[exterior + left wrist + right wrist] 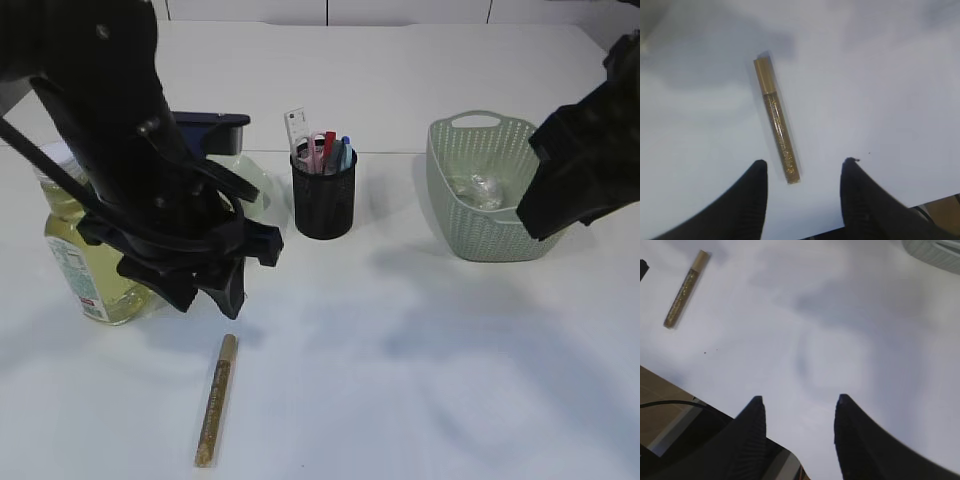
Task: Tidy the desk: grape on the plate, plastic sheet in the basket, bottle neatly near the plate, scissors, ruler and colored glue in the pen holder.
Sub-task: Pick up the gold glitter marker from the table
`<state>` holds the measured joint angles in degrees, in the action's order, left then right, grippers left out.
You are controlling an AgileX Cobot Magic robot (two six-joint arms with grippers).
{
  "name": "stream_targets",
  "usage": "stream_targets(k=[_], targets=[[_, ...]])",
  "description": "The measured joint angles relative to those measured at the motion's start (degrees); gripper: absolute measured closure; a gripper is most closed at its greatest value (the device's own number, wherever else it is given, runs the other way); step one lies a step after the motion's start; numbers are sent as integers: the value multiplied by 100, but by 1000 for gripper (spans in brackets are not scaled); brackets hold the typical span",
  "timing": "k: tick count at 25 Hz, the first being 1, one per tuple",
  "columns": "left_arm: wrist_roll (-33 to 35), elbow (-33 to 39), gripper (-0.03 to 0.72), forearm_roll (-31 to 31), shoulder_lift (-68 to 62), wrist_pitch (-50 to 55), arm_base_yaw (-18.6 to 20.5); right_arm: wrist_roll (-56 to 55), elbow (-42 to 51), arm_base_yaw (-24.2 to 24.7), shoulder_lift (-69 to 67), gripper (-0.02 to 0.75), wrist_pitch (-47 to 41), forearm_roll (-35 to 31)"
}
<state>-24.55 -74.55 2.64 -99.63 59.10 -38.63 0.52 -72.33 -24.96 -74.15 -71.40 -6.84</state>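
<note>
Only the slim gold glitter glue tube (777,120) remains loose on the white worktop (430,350), lying just ahead of the spread, empty left tool (802,167); the right tool (797,402) is spread too.

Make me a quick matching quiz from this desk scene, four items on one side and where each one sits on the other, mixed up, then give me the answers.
Things:
1. glitter glue tube
2. pen holder
3. crumpled plastic sheet
4. bottle

Places:
A. inside the green basket
B. far left of the table, behind the left arm
C. lying flat on the table, near the front edge
D. standing at the middle of the table, with pens and a ruler in it

Pairs: 1-C, 2-D, 3-A, 4-B
</note>
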Motion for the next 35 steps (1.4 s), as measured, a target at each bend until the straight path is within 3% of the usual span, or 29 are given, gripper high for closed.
stream_targets(k=[12, 22, 28, 35], targets=[[-254, -8, 337, 51, -837, -148, 0, -233, 411, 0, 0, 374, 0, 254], [-860, 7, 337, -79, -991, -160, 0, -246, 506, 0, 0, 373, 10, 43], [-1212, 372, 337, -79, -991, -520, 0, -255, 506, 0, 0, 374, 10, 43], [-1331, 387, 337, -101, -1074, -814, 0, -255, 506, 0, 0, 374, 10, -138]])
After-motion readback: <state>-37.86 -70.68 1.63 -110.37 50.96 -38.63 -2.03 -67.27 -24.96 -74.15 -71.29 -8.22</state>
